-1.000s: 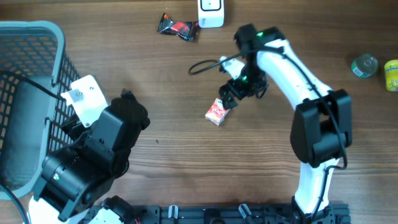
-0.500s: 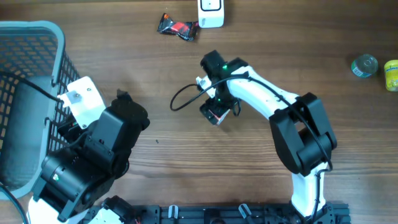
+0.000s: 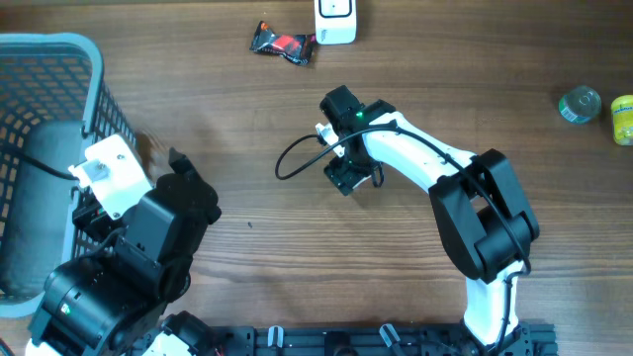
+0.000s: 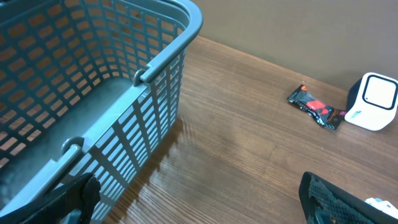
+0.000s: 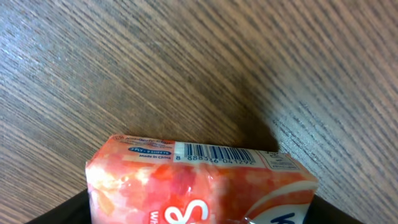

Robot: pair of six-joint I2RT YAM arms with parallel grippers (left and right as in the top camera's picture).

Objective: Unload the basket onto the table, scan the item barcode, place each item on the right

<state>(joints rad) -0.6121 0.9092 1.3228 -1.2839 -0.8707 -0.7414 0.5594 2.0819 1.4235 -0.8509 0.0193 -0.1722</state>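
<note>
The item is a pink-orange tissue pack [image 5: 199, 180] lying on the wooden table, its barcode [image 5: 214, 154] on the upward-facing long edge. My right gripper [image 5: 199, 214] has a dark finger against each end of the pack. From overhead, the right gripper [image 3: 347, 176] covers the pack almost entirely. The white scanner [image 3: 335, 20] stands at the table's far edge and shows in the left wrist view as the scanner [image 4: 373, 102]. My left gripper [image 4: 202, 208] is open and empty over bare wood beside the basket; overhead, the left gripper [image 3: 158, 156] is at the left.
A blue-grey mesh basket [image 3: 94, 89] fills the far left; its rim [image 4: 168, 53] is close to my left fingers. A black-and-red snack wrapper [image 3: 283, 44] lies next to the scanner. A green can [image 3: 580, 104] and a yellow one [image 3: 622, 119] sit at the right edge.
My right gripper swung left over the tissue pack, came down on it and narrowed its jaws around it. The left arm pulled back and to the left, toward the basket.
</note>
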